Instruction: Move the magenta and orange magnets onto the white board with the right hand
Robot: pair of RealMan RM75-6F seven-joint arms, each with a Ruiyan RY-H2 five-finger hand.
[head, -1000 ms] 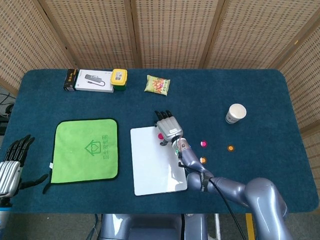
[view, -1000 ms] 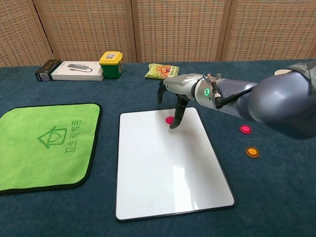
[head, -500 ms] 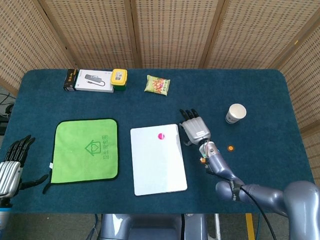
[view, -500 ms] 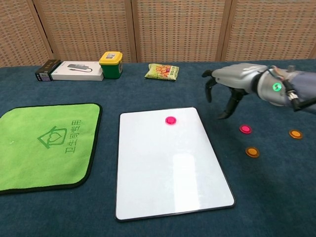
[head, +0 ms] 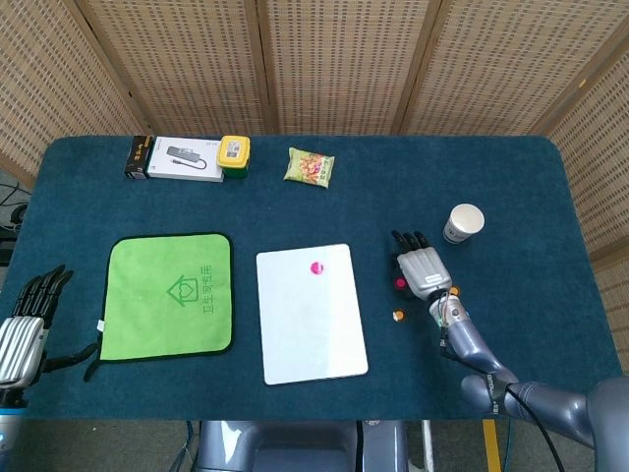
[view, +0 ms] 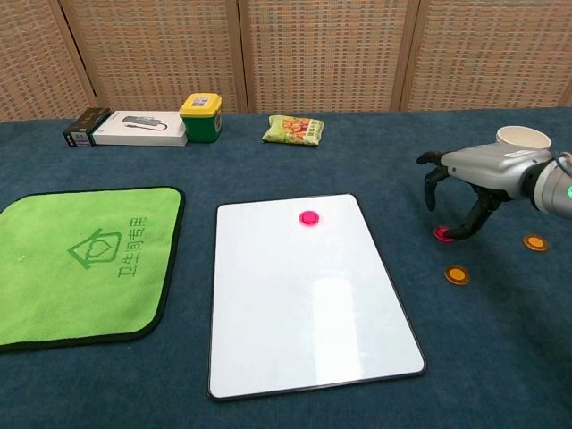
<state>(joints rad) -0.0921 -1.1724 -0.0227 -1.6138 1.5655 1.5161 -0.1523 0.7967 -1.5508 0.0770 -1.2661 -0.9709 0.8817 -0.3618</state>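
One magenta magnet (head: 316, 266) (view: 309, 218) lies on the white board (head: 311, 324) (view: 304, 304) near its far edge. A second magenta magnet (view: 443, 234) (head: 398, 285) lies on the blue cloth right of the board. My right hand (head: 421, 270) (view: 466, 189) hovers over it, fingers curved down and apart, one fingertip right beside it and nothing held. An orange magnet (view: 457, 275) (head: 397, 315) lies just nearer, and another orange magnet (view: 535, 242) lies further right. My left hand (head: 25, 329) hovers open at the table's left edge.
A green cloth (head: 169, 295) (view: 80, 264) lies left of the board. A paper cup (head: 463, 222) (view: 521, 138) stands behind my right hand. Along the far side sit a snack packet (head: 310, 165), a yellow-lidded tub (head: 234, 155) and a white box (head: 175, 159).
My right hand left one magenta magnet on the board, then swept right off the board and now hangs over the second magenta magnet. The left hand stayed put.
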